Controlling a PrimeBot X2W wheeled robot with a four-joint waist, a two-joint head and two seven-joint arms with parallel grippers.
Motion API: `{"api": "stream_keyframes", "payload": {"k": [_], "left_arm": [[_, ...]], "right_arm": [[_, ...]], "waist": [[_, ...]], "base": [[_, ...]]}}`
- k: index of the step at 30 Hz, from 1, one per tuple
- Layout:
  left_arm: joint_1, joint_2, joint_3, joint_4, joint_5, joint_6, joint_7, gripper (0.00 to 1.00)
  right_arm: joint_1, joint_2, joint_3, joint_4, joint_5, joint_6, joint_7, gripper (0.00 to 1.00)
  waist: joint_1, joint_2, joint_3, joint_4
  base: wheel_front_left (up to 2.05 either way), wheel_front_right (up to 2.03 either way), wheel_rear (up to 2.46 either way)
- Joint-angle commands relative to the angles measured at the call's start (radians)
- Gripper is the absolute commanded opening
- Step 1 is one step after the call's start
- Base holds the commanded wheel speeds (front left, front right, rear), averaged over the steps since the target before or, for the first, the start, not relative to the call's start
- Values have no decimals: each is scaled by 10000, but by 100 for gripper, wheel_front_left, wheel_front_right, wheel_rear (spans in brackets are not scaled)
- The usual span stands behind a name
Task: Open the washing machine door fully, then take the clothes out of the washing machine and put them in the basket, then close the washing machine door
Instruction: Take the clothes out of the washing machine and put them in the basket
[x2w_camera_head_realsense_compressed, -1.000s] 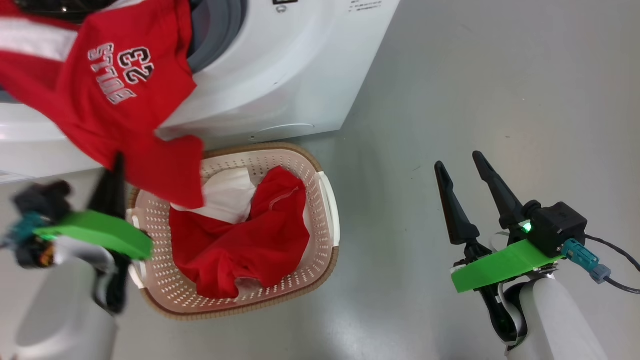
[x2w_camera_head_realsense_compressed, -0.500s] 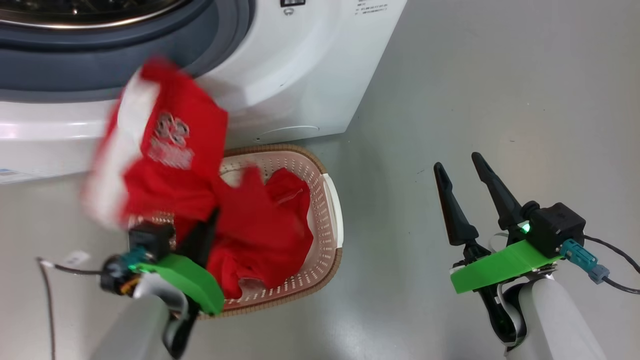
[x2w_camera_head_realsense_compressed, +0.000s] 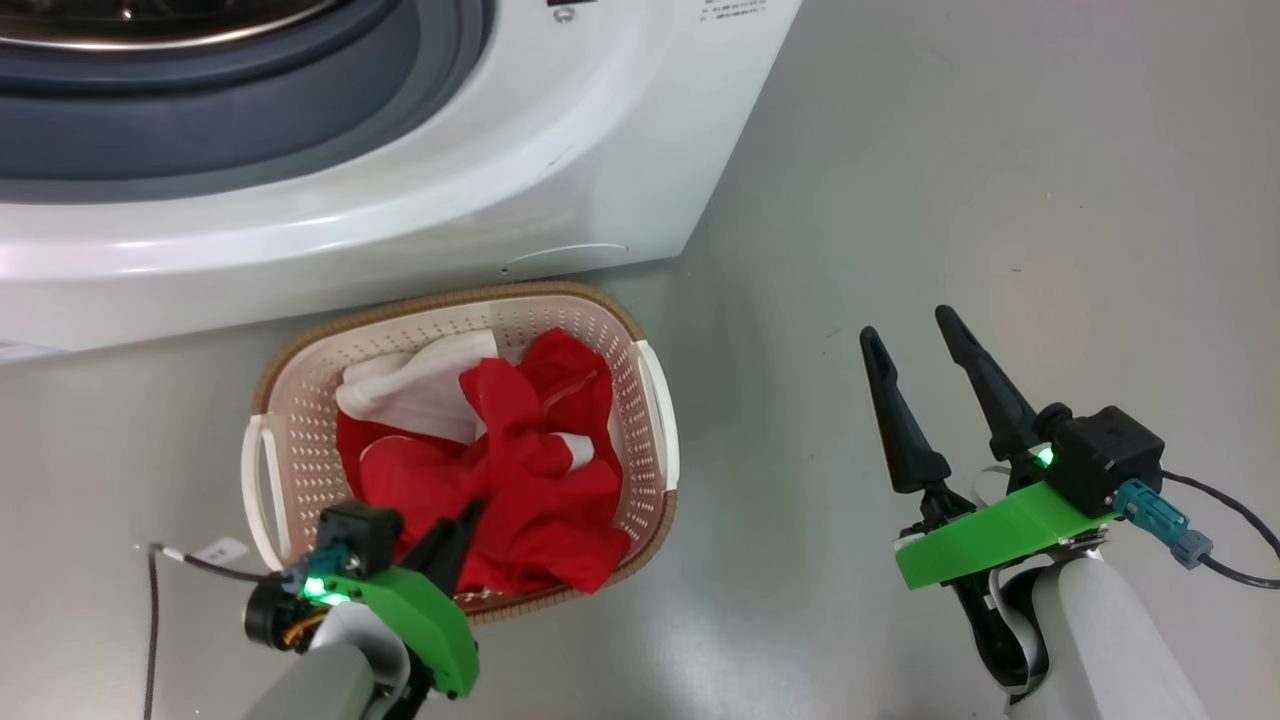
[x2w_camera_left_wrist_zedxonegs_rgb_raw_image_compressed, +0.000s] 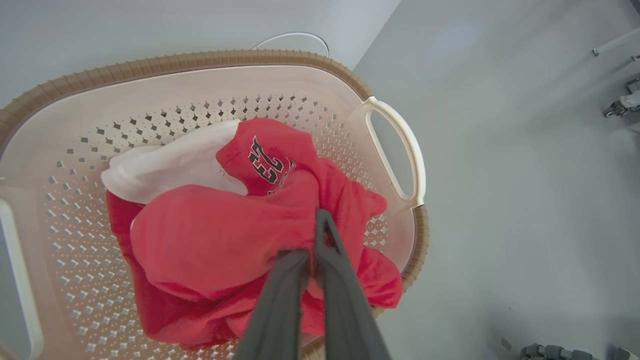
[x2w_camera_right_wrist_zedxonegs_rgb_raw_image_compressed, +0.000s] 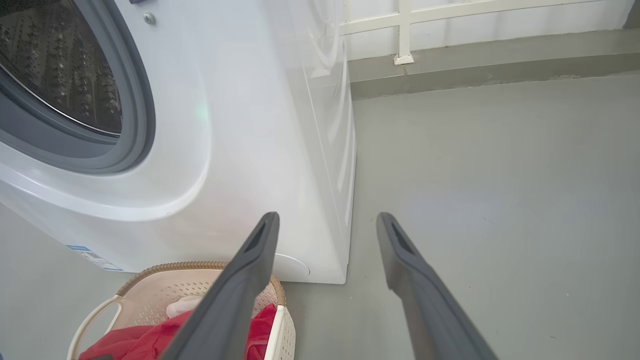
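Our left end effector (x2w_camera_left_wrist_zedxonegs_rgb_raw_image_compressed: 314, 235) pinched shut on the clothes (x2w_camera_left_wrist_zedxonegs_rgb_raw_image_compressed: 215, 240) in the basket (x2w_camera_left_wrist_zedxonegs_rgb_raw_image_compressed: 150, 85), our right end effector (x2w_camera_head_realsense_compressed: 906, 324) spread open

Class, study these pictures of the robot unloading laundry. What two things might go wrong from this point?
1. The left gripper is shut on the clothes inside the basket; lifting before it opens would likely drag them out.
2. The red pile reaches the basket's rim beside that gripper, so even a small tug may spill cloth onto the floor.
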Motion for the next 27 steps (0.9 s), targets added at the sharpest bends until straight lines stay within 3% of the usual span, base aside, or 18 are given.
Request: {"api": "stream_keyframes", "payload": {"k": [1,7,9,10,11,27], "left_arm": [[-211,231,188,25,-156,-29,-53,0],[-550,328,314,412,-400,-29,-53,1],[-677,347,299,606,-435,-29,-53,14],[-825,370,220,781,-461,-29,-53,94],[-896,386,186,859,-482,-29,-53,100],[-1242,531,496,1086,-735,-29,-53,100]], "right_arm": [[136,57,248,-260,75,16,-118,100],[90,57,285,-302,110,16,-118,100],[79,57,290,-316,116,16,-118,100],[47,57,300,-330,124,16,-118,100],[30,57,304,-338,129,16,-118,100],[-81,57,270,-287,207,16,-118,100]], "waist": [[0,0,77,-38],[0,0,287,-111],[0,0,367,-126],[0,0,455,-146],[0,0,486,-154],[0,0,549,-157]], "base": [[0,0,0],[0,0,0],[0,0,0],[0,0,0],[0,0,0],[0,0,0]]}}
